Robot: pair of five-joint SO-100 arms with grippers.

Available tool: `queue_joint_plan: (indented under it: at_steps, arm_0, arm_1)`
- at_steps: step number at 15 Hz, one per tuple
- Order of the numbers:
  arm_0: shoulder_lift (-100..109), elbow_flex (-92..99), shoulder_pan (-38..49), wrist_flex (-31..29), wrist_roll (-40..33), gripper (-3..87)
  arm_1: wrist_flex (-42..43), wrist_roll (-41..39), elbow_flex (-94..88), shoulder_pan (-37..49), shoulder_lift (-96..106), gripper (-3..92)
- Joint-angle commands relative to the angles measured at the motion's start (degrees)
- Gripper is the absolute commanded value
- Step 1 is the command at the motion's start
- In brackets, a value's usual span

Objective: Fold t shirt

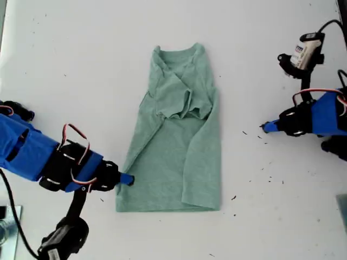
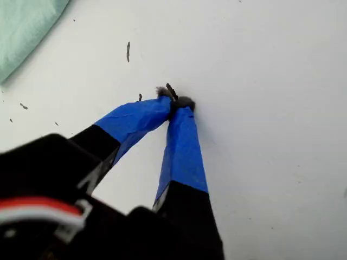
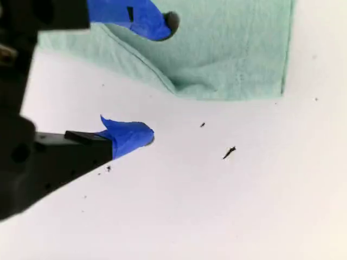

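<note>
Lying flat in the middle of the white desk (image 1: 65, 49) is the small sage-green heathered cotton t shirt (image 1: 179, 157), neck toward the far edge in the exterior view, hem toward the near edge. Its upper part is bunched, with a sleeve folded in over the chest, and one long side is already turned over onto the body.

My first gripper (image 2: 174, 102) is at the exterior view's right, well apart from the cloth. Its blue-taped fingers (image 2: 181, 146) are clenched, tips pressed together on bare desk, grasping nothing. In the first wrist view only a corner of the t shirt (image 2: 24, 24) shows, off to one side, away from the tips.

My second gripper (image 3: 157, 76) is at the exterior view's lower left, right at the shirt's long edge near the hem. Its blue-taped fingers (image 3: 130, 138) are released and spread wide: one tip is over the green fabric (image 3: 227, 49), the other over bare desk just beside the cloth's edge. Whether either tip touches the fabric, I cannot tell. Small dark specks (image 3: 229, 153) are scattered on the desk near the hem corner.
</note>
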State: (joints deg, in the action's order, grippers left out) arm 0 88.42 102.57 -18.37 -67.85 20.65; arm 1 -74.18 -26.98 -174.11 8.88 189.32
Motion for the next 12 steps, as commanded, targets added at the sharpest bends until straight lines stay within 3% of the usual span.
queue_joint_plan:
  at_steps: [1,2,4,7,8,12]
  arm_0:
    - [-0.1,3.6,-0.6,4.9,2.5,7.6]
    - [-0.2,5.3,0.0,6.2,3.0,-0.2]
    - [4.5,3.5,0.3,3.8,3.3,-0.2]
    - [9.7,-11.6,-0.1,-9.9,3.3,-0.2]
    - [9.5,-16.3,0.5,-11.8,2.1,-0.2]
    - [-6.6,-35.8,3.9,-6.3,-7.6,-0.2]
  arm_1:
    - [-0.4,-0.2,-1.1,-0.1,0.6,2.2]
    - [-0.4,-0.3,-1.2,-0.1,0.7,2.2]
    - [-0.6,-0.4,-1.4,-0.3,1.4,2.2]
    - [-1.1,-0.5,-1.7,-0.3,2.7,2.2]
    - [-1.3,-0.5,-1.7,-0.3,3.0,2.2]
    - [-2.1,-0.4,-2.0,-0.4,4.5,2.2]
